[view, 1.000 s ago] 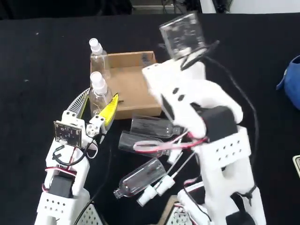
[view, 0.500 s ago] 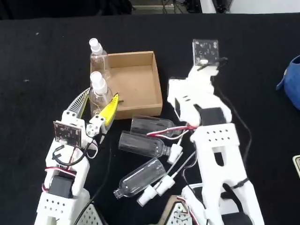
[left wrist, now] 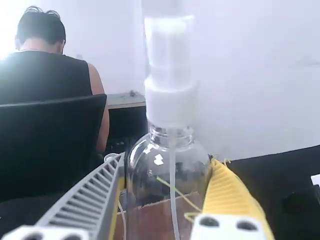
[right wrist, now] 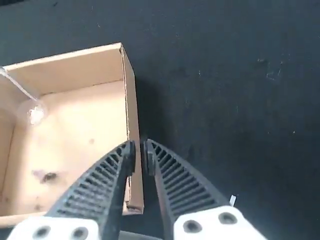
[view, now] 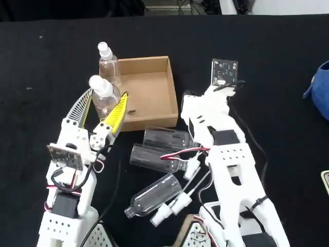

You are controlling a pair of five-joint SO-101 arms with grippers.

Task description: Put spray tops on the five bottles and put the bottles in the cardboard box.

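My left gripper (view: 106, 95) is shut on a clear bottle with a white spray top (view: 103, 95), which it holds upright in the air by the left front corner of the cardboard box (view: 149, 110). In the left wrist view that bottle (left wrist: 167, 165) sits between the grey and yellow fingers of the left gripper (left wrist: 166, 161). A second capped bottle (view: 107, 60) stands at the box's far left corner. Three topless bottles (view: 157, 158) lie in front of the box, with loose spray tops (view: 177, 203) beside them. My right gripper (right wrist: 139, 150) is shut and empty, just outside the box's right wall (right wrist: 131, 120).
The right arm (view: 216, 134), with its red and white cables, stretches forward to the right of the lying bottles. A blue object (view: 321, 95) lies at the table's right edge. Black tabletop stretches behind and to the right of the box.
The right arm has swung down from high over the box to beside its right wall. The left arm has risen and shifted slightly left with the capped bottle.
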